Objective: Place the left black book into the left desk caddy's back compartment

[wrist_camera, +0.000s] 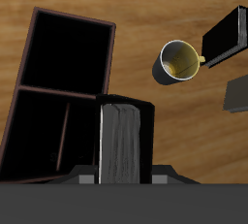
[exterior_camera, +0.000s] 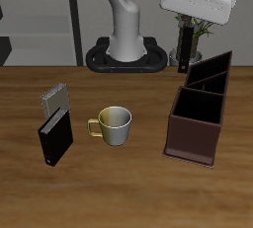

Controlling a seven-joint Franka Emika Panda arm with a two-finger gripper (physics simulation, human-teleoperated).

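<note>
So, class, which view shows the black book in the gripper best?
Wrist view: the left black book appears close up, its grey page edge clear. The exterior view shows only a dark sliver under the gripper.

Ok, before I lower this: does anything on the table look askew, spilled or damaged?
Nothing is spilled or damaged. The mug stands upright; the grey striped book and broader black book beside it stand on edge. Only the left desk caddy sits slightly angled to the table's front edge, with the pincer holding the left black book above it.
</note>
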